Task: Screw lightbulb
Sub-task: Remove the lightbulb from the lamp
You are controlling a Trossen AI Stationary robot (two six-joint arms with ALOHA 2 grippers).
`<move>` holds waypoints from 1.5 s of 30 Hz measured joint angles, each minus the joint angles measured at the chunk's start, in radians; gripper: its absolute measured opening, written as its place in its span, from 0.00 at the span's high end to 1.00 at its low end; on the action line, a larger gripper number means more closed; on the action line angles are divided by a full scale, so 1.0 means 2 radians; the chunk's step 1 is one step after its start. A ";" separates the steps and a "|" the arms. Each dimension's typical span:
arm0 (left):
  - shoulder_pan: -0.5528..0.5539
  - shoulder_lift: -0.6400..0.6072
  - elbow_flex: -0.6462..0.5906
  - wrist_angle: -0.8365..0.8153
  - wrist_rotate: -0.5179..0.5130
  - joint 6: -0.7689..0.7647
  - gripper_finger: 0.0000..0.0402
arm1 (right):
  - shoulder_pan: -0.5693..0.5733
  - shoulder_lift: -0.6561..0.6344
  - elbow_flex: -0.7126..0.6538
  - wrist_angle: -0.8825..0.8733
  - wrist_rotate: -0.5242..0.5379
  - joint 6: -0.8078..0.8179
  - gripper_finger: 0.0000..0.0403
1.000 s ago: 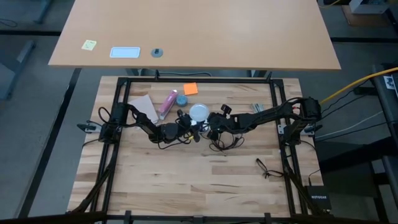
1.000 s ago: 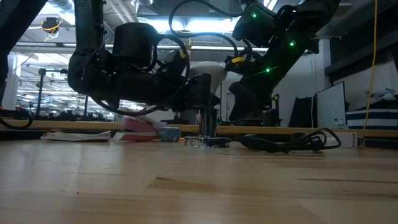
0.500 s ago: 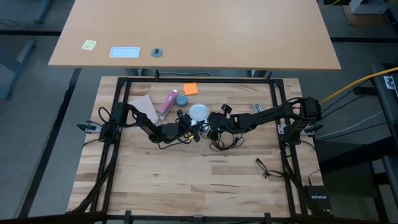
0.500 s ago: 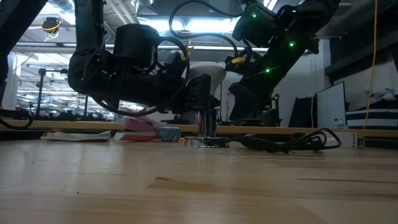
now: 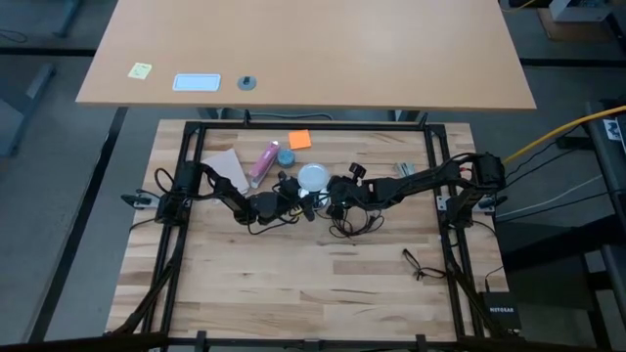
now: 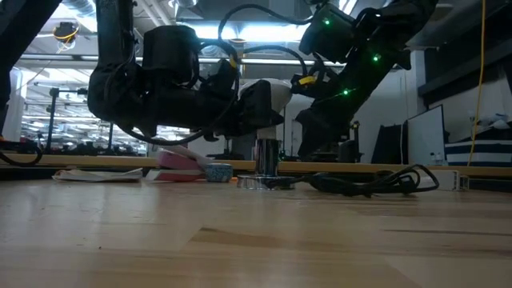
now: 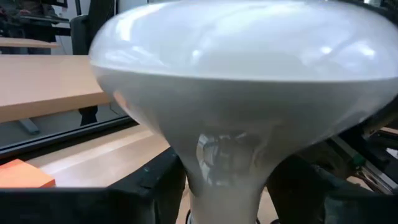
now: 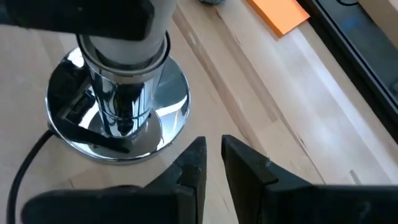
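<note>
The frosted white lightbulb (image 7: 236, 93) stands upright, globe up, over the shiny silver lamp base (image 8: 118, 124) at the table's middle; from above it shows as a white disc (image 5: 313, 176). Its neck meets the base's chrome stem (image 6: 266, 156). My left gripper (image 7: 227, 186) comes from the table's left and is closing on the bulb. My right gripper (image 8: 212, 158) hovers just beside the base's rim on the right, its fingers shut to a thin slit. I cannot tell whether it touches the base. My left gripper has the bulb's narrow neck (image 7: 227, 168) between its two fingers (image 7: 158, 180), one on each side. The fingers come in about level from the table's left. The bulb stands upright, its lower end in the top of the lamp's stem (image 8: 124, 56).
The lamp's black cord (image 5: 352, 223) lies in loops to the right of the base. A pink tube (image 5: 264, 161), a small blue round object (image 5: 286, 156), an orange note (image 5: 299, 140) and a sheet of paper (image 5: 225, 166) lie behind. A small black item (image 5: 419, 264) lies near right.
My left gripper has moved up a little about the bulb, which stays upright over the lamp base. My right gripper has kept its place.
</note>
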 joint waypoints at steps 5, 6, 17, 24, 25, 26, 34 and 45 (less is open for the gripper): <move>-0.003 0.000 0.000 -0.005 0.000 0.003 0.59 | 0.000 0.000 0.000 -0.004 0.000 0.000 0.85; -0.005 0.000 0.000 -0.007 -0.001 0.007 0.60 | 0.000 0.000 0.000 -0.004 0.000 0.000 0.85; -0.018 -0.001 0.000 -0.008 -0.006 0.057 0.61 | 0.001 0.001 -0.001 -0.017 0.000 0.016 0.85; -0.020 -0.001 0.000 -0.010 -0.006 0.060 0.60 | -0.005 0.027 -0.001 -0.019 -0.003 0.031 0.85; -0.020 -0.001 0.000 -0.010 -0.004 0.060 0.60 | -0.010 0.030 -0.001 -0.023 -0.008 0.031 0.85; -0.020 -0.001 0.000 -0.011 -0.003 0.060 0.61 | -0.015 0.032 -0.001 -0.028 -0.015 0.030 0.85; -0.020 -0.001 0.000 -0.018 -0.004 0.058 0.60 | -0.055 0.018 0.000 -0.064 -0.063 -0.013 0.85; -0.019 -0.001 0.001 -0.024 -0.004 0.058 0.60 | -0.062 -0.106 0.000 -0.124 -0.083 -0.072 0.85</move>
